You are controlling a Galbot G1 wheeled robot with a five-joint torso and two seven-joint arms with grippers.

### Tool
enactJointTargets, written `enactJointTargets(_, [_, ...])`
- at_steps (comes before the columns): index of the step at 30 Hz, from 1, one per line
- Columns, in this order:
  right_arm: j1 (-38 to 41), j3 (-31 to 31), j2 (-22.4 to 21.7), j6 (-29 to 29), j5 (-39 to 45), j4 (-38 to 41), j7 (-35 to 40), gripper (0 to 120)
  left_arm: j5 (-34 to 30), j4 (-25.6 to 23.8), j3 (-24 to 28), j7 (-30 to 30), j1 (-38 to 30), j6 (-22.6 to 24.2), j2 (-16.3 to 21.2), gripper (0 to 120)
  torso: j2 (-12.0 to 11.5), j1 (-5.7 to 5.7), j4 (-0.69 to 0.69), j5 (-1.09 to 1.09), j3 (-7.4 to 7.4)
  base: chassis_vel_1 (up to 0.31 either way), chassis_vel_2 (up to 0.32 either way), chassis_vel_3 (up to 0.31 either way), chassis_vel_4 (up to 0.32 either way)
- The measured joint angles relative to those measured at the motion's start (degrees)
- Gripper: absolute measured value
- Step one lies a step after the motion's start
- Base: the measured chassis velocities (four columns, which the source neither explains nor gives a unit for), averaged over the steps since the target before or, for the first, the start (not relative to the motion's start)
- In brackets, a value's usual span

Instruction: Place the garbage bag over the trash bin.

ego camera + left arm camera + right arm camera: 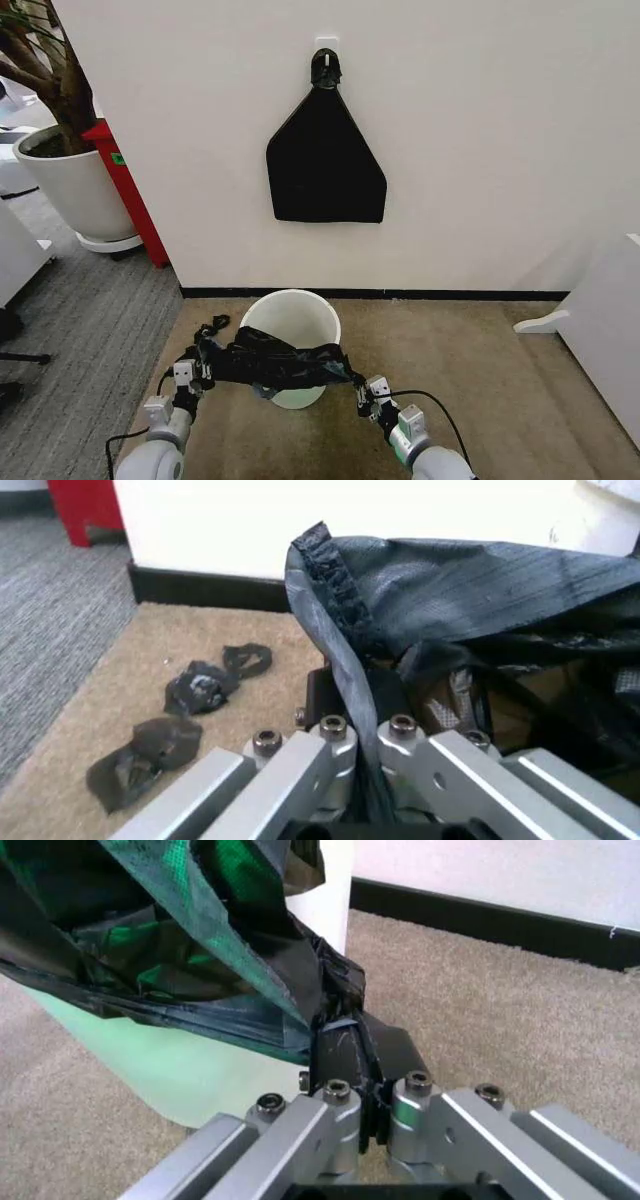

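The trash bin [292, 340] stands on the tan carpet [480, 370] in the lower middle of the head view, close to the white wall [480, 150]. The garbage bag [275, 362] is stretched across the near side of the bin's rim, between the two tools. The left tool [197, 372], at the lower left, is pinched tight on one edge of the bag, and the right tool [366, 391], at the lower right, is pinched tight on the other edge. The bag is not over the bin yet. I think this is the step of spreading the bag open at the rim. The next move likely has both tools open and let the bag drop onto the top of the bin. There is open carpet on both sides, but the wall is near behind the bin.
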Motion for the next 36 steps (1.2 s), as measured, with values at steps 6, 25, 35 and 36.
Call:
enactJointTargets(6, [-0.35, -0.04, 0.12, 0.30, -0.31, 0.16, -0.07, 0, 0.01, 1.65, 0.27, 3.32, -0.31, -5.25, -0.49, 4, 0.00, 0.00, 0.00, 0.00, 0.00, 0.000, 0.000, 0.000, 0.000])
enactJointTargets(25, [-4.96, 1.54, -2.05, 1.66, -2.93, 8.69, -2.76, 54, 2.09, -5.47, -2.60, 10.99, 5.37, -15.18, -1.40, 76, 0.00, 0.00, 0.00, 0.01, -0.01, 0.000, 0.000, 0.000, 0.000])
enactJointTargets(35, [-7.79, 2.86, -4.31, 1.43, -2.67, 14.12, -5.48, 87, 2.13, -11.61, -3.59, 10.49, 10.19, -16.60, -2.24, 100, 0.00, 0.00, 0.00, 0.01, 0.00, 0.000, 0.000, 0.000, 0.000])
enactJointTargets(36, [-8.03, 2.96, -4.42, 1.44, -2.67, 14.68, -5.60, 91, 2.02, -12.57, -3.65, 10.37, 10.92, -16.84, -2.42, 100, 0.00, 0.00, 0.00, 0.01, -0.01, 0.000, 0.000, 0.000, 0.000])
